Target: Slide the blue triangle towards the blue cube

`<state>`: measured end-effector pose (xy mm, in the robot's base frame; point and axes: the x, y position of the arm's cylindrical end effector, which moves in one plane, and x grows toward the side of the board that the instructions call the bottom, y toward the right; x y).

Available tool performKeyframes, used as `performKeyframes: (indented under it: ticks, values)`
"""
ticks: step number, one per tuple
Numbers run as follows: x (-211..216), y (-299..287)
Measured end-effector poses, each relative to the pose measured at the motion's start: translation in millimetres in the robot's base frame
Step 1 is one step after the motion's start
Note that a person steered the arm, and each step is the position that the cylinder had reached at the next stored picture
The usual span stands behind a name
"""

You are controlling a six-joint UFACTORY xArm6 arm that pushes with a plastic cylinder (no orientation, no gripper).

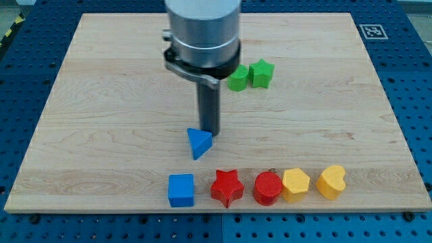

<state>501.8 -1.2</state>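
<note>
The blue triangle (198, 143) lies on the wooden board (101, 121) a little below the middle. The blue cube (181, 190) sits near the board's bottom edge, below and slightly left of the triangle, with a gap between them. My tip (210, 131) stands right at the triangle's upper right side, touching or nearly touching it. The rod hangs from the grey arm body (204, 34) at the view's top.
A red star (227, 187), a red cylinder (267, 187), a yellow hexagon-like block (295, 183) and a yellow heart (331, 181) line up right of the blue cube. Two green blocks (237, 78), one a star (261, 73), lie right of the arm.
</note>
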Motion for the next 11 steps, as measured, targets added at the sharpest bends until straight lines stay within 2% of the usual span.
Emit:
performKeyframes:
  ticks: [1, 3, 4, 5, 7, 9, 10, 11]
  values:
    - [23, 12]
    - [29, -54]
    - [7, -33]
    - [-8, -53]
    - [16, -73]
    - [-6, -122]
    - [25, -129]
    - [25, -129]
